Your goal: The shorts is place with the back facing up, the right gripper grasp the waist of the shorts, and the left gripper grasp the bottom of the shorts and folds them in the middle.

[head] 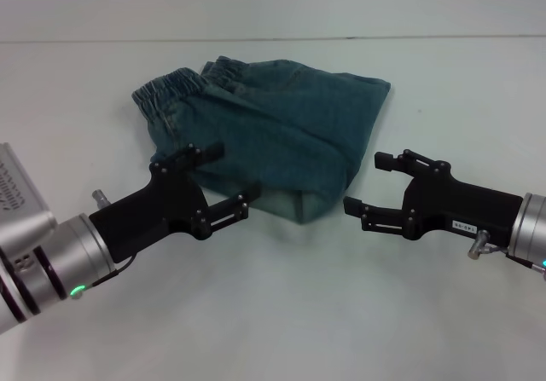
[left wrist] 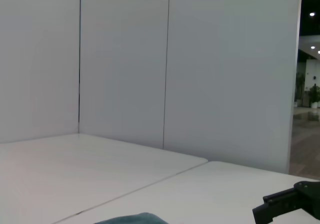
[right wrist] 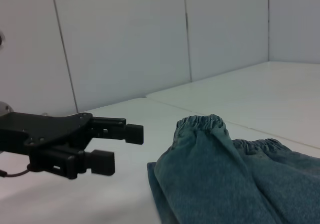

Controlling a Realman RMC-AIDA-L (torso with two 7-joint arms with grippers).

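One pair of folded shorts on the table, two open hands near it.

Head view: the shorts lie folded on the white table, elastic waist at the far end. The left hand hovers at their near left corner, fingers spread, overlapping the fabric edge, holding nothing. The right hand hangs just off their near right corner, fingers apart, empty, apart from the cloth. Left wrist view: only a sliver of the shorts shows, with a black tip of the right hand beyond, before white wall panels. Right wrist view: the shorts lie close, the left hand open beside them.
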